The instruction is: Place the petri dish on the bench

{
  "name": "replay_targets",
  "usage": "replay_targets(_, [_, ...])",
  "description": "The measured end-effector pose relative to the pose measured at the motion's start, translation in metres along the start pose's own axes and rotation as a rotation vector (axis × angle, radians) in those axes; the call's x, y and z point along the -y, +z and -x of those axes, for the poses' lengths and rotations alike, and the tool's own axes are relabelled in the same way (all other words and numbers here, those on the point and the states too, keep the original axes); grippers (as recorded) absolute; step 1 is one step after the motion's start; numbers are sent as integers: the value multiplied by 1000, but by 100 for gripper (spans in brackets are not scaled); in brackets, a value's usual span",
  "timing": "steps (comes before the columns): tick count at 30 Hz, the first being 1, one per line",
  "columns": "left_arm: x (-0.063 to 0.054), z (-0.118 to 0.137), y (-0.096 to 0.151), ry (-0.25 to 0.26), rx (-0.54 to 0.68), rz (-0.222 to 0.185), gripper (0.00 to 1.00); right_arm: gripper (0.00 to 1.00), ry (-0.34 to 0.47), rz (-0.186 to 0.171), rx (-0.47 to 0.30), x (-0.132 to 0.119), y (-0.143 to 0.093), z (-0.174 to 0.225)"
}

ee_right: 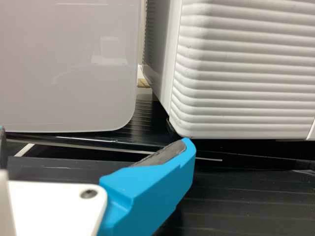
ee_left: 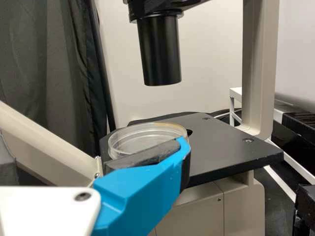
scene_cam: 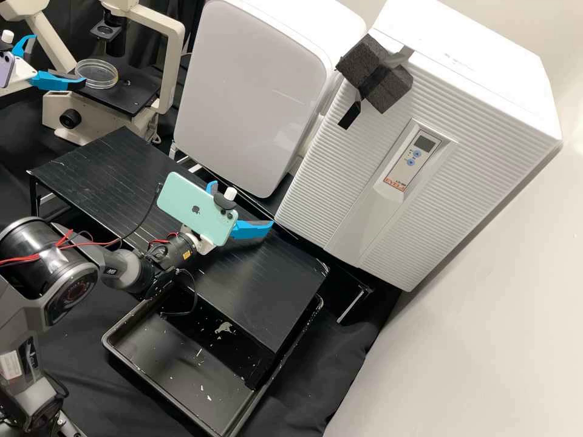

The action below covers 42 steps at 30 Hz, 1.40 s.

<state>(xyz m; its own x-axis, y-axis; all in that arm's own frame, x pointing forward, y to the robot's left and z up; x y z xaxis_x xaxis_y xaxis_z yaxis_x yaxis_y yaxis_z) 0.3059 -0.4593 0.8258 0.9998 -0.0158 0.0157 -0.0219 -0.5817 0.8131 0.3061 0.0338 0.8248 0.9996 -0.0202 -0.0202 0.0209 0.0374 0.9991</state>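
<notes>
Here, my left tool (scene_cam: 59,59) gapes beside the petri dish (ee_left: 147,137) (on the microscope stage (ee_left: 226,147)). Likely it's placed to grip

Cream microscope (scene_cam: 173,67), far left of the high view; flat black stage (scene_cam: 130,102), round black knob (scene_cam: 70,118) on base. Smooth-fronted white unit (scene_cam: 255,85) between microscope and ribbed white cabinet (scene_cam: 480,127). Cabinet front carries a control panel (scene_cam: 404,159): small dark display, blue buttons. Dark foam (scene_cam: 395,92), bound in black, at cabinet's upper edge. Low down, black rimmed tray (scene_cam: 176,370), pale flecks inside, black cloth (scene_cam: 340,364) around it. Pale wall (scene_cam: 504,315) at right.
</notes>
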Motion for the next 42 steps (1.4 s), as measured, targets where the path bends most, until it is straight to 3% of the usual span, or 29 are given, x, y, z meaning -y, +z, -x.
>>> replay_targets(13, [1, 0, 2, -4, 12, -7, 100, 100, 0, 0, 0, 0, 0, 0])
replay_targets(16, [2, 0, 7, -8, 35, 7, 100, 100, 0, 0, 0, 0, 0, 0])
replay_targets(23, [-4, 0, 18, 18, 113, -24, 100, 100, 0, 0, 0, 0, 0, 0])
replay_targets(31, [-18, -12, -9, 80, 57, -55, 100, 100, 0, 0, 0, 0, 0, 0])
replay_targets(36, [-15, -20, -18, 73, 41, -22, 100, 100, 0, 0, 0, 0, 0, 0])
replay_targets(42, [-13, -24, -12, 61, 95, -43, 100, 100, 0, 0, 0, 0, 0, 0])
